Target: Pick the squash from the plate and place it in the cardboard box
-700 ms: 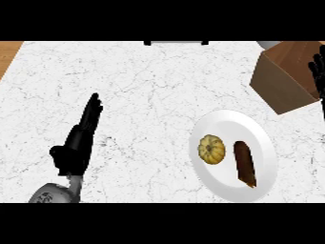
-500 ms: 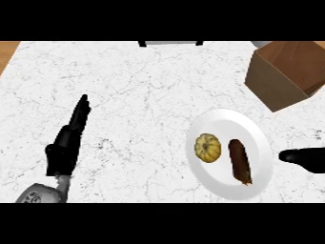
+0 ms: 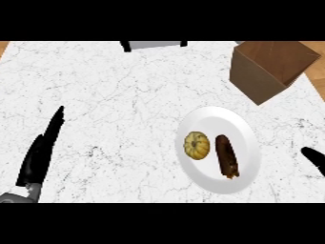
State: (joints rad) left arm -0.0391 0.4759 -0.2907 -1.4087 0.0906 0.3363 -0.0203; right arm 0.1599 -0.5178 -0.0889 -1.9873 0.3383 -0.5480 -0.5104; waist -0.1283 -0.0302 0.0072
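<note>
The right robot hand [image 3: 324, 165] is mostly cut off at the right edge of the view: only a dark tip with a bit of its length shows, above the tabletop's right edge near the front corner, and I cannot tell whether its fingers are straight or curled. The left forearm is cut by the lower edge, so only a small grey part shows at the front left corner. At the far edge of the tabletop [image 3: 116, 90] a pale object with dark ends [image 3: 154, 45] is cropped by the top of the view and is hard to make out.

A white plate [image 3: 246, 133] lies toward the front right of the tabletop. The squash [image 3: 197, 145], small, round, yellow and ribbed, sits on the plate's left half. Just beside it on the right lies a long dark brown piece of food [image 3: 227, 156], running from the plate's middle toward its front rim. The cardboard box [image 3: 269, 69] stands at the far right corner, tilted, its open top facing up and to the right, well apart from the plate.

The left robot hand [image 3: 39, 155] rests near the front left of the tabletop, released, fingers straight and pointing toward the far edge, holding nothing. The right robot hand is apart from the plate's right rim.
</note>
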